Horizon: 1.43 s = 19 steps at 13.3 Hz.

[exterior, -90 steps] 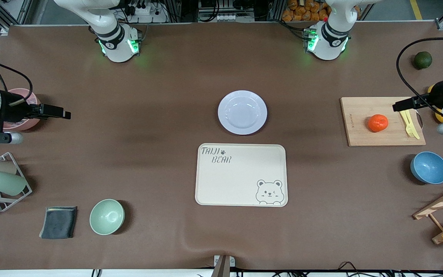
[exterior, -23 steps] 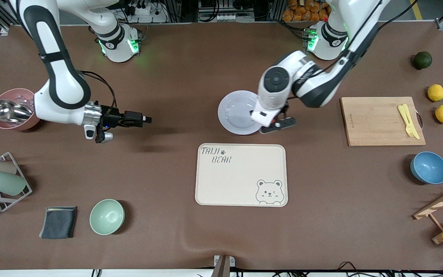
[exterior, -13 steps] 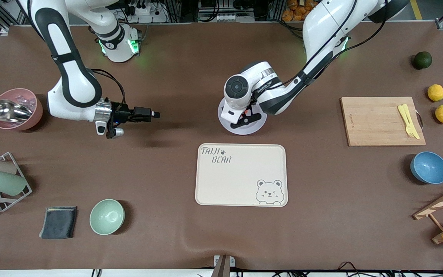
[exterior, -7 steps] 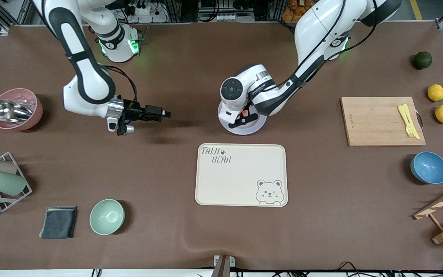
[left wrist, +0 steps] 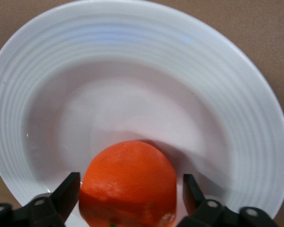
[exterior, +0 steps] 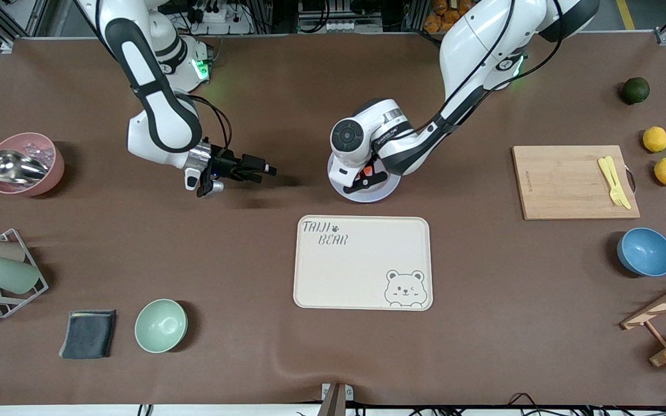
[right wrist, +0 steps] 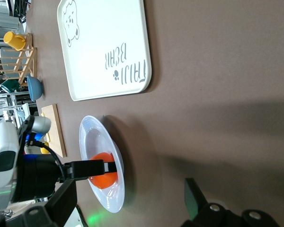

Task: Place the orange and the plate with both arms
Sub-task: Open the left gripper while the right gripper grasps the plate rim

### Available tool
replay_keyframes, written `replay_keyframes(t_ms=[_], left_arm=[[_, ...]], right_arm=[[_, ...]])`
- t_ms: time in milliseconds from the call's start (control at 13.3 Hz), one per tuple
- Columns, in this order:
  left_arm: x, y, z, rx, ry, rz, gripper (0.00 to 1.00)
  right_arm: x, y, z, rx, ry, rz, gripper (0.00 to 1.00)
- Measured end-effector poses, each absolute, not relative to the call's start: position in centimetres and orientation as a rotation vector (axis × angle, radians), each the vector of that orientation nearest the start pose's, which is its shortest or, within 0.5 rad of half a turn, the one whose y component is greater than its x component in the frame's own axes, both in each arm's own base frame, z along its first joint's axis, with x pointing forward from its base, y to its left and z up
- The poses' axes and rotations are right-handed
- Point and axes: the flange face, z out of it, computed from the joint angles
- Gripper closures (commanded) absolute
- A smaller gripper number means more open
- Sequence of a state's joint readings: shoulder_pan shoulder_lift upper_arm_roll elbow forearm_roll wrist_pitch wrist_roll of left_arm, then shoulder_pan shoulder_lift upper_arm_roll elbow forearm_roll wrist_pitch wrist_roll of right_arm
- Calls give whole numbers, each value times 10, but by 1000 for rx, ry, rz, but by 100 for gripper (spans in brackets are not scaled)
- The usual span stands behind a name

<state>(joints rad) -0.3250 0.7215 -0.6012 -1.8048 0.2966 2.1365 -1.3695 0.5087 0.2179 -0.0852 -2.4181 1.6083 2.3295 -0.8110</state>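
The white plate (exterior: 367,195) lies near the table's middle, just farther from the front camera than the cream tray. The red-orange orange (left wrist: 128,182) rests in the plate's well; in the front view only a sliver of the orange (exterior: 368,170) shows under the left wrist. My left gripper (left wrist: 130,178) is low over the plate and open, one finger on each side of the fruit with a thin gap. My right gripper (exterior: 261,170) hovers open and empty over bare table beside the plate, toward the right arm's end. In the right wrist view the plate (right wrist: 114,198) and orange (right wrist: 104,176) lie ahead.
The bear tray (exterior: 363,263) lies nearer the front camera than the plate. A wooden board (exterior: 564,182) with a yellow fork, a blue bowl (exterior: 645,252) and loose fruits sit toward the left arm's end. A pink bowl (exterior: 23,164), green bowl (exterior: 161,325) and cup rack stand toward the right arm's end.
My left gripper, shut on the orange a few seconds ago, has opened with the fruit resting in the plate. My right arm has travelled across the table toward the plate.
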Motion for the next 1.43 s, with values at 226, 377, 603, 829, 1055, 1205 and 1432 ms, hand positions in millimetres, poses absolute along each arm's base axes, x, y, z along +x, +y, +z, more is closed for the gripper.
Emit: replay_keyframes(t_ms=[226,377,603,829,1055,1205,1432], left_arm=[[420,-480,217,-2978,-516,293,0],[440,-473,266,-3007,-555,186,0],[475,-439,319,-3035,-568,69,0],[512,-389,346,-3031,-535,28,0],[543,-331,370,-3013,-459,20,0],[562,-288,383,-3006,-412,27,0],[583,-229,402,-3020,-355,52,0]], right_arm=[[424,214,206,-2183,205,30,0],[419,224,204,-2168,227,37,0],[408,251,196,-2156,255,37,2],[401,274,183,-2133,267,6,9],[395,291,165,-2131,253,-8,10],[397,295,159,-2123,271,-16,13],[393,316,153,-2098,301,-13,16]])
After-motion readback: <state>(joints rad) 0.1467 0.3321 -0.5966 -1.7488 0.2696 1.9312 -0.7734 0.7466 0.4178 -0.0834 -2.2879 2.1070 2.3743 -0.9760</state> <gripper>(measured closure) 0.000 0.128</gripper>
